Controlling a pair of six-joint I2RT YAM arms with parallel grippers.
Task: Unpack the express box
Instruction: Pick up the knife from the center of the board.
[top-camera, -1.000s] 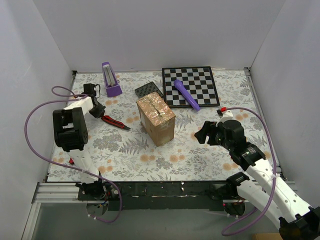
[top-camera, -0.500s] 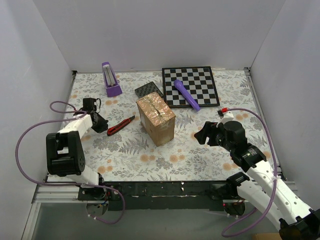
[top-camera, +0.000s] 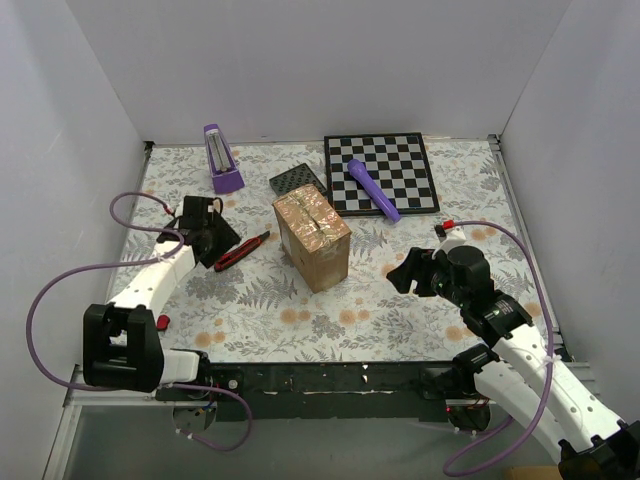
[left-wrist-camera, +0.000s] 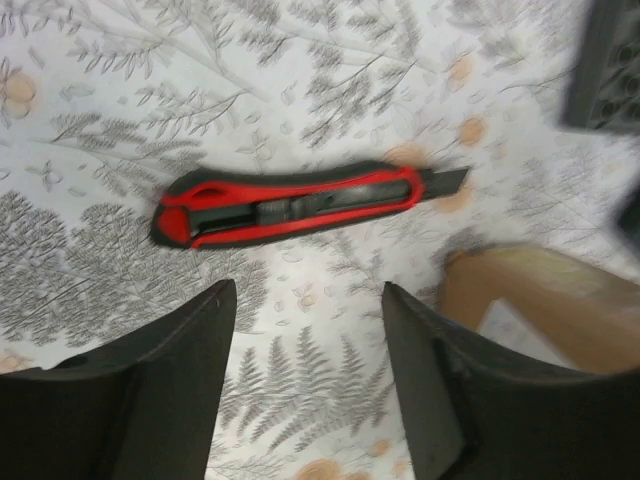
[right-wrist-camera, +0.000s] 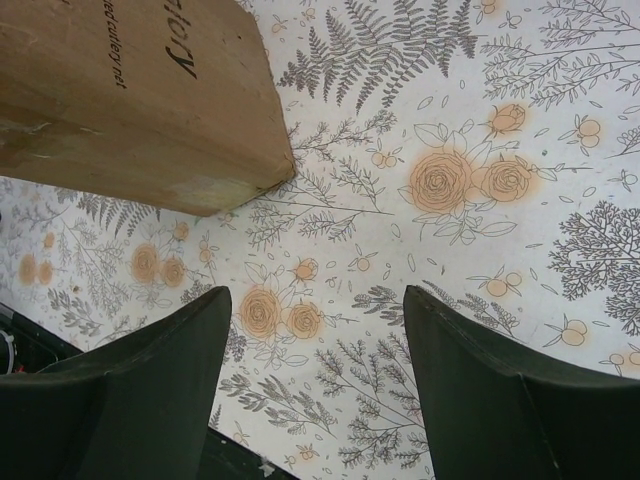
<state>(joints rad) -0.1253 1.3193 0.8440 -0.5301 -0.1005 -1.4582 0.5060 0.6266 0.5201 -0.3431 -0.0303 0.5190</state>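
The express box (top-camera: 313, 240), a small brown cardboard carton with glossy clear tape across its closed top flaps, stands upright on the floral-patterned surface (top-camera: 400, 310), one corner turned toward the arms. In the right wrist view its side (right-wrist-camera: 130, 95) carries dark printed lettering.

Left of the box lies a red-and-black utility knife (top-camera: 242, 251), flat on the surface and apart from the carton, its blade end toward the box. The left hand (top-camera: 222, 243) hovers just left of the knife, further from the box. In its own camera the fingers (left-wrist-camera: 180, 400) stand apart with only the surface between them, and the knife (left-wrist-camera: 300, 203) lies beyond their tips, ungripped. A corner of the box (left-wrist-camera: 545, 305) shows at the right of that view.

Right of the box, well apart from it, the right hand (top-camera: 400, 270) points toward the carton. Its fingers (right-wrist-camera: 150, 390) are spread wide and grasp nothing.

Behind the box sits a black perforated block (top-camera: 297, 181). Behind and to the right is a flat black-and-white chessboard (top-camera: 400, 165) with a purple plastic torch (top-camera: 372, 189) lying across its front edge. Behind and to the left stands a purple wedge-shaped stand (top-camera: 222, 160).
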